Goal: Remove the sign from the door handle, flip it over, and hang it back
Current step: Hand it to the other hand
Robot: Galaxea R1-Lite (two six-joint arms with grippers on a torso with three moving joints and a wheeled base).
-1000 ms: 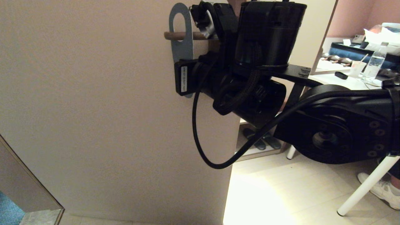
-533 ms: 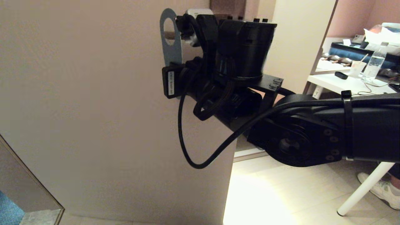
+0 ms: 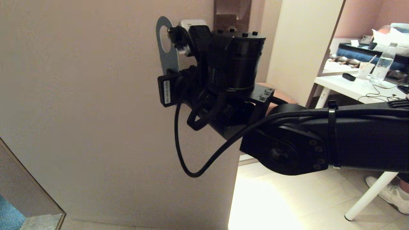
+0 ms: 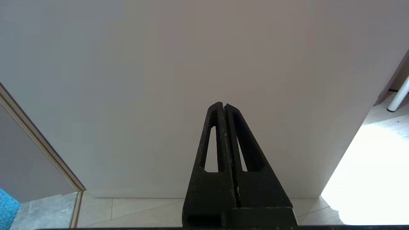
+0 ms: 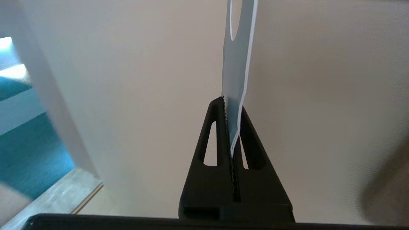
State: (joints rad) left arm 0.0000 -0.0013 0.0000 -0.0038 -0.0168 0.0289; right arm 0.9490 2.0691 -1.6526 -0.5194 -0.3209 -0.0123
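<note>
The sign (image 3: 167, 59) is a blue-grey card with a big hole near its top. It stands upright in front of the door, with only bare door showing through the hole. My right gripper (image 5: 232, 103) is shut on the lower end of the sign (image 5: 238, 70). In the head view the right wrist hides those fingers. It also hides the door handle's lever, and only the dark brown plate (image 3: 232, 12) shows above the wrist, to the right of the sign. My left gripper (image 4: 223, 105) is shut on nothing, low down and facing the door.
The pale door (image 3: 96, 111) fills the left, its free edge running down near the middle. A door frame (image 3: 28, 191) slants at lower left. At right stand a white table (image 3: 345, 84) with a bottle (image 3: 383, 65) and a person's shoe (image 3: 393, 195).
My right arm has carried the sign leftward and a little lower. The lever no longer passes through the hole, so the sign is off the handle.
</note>
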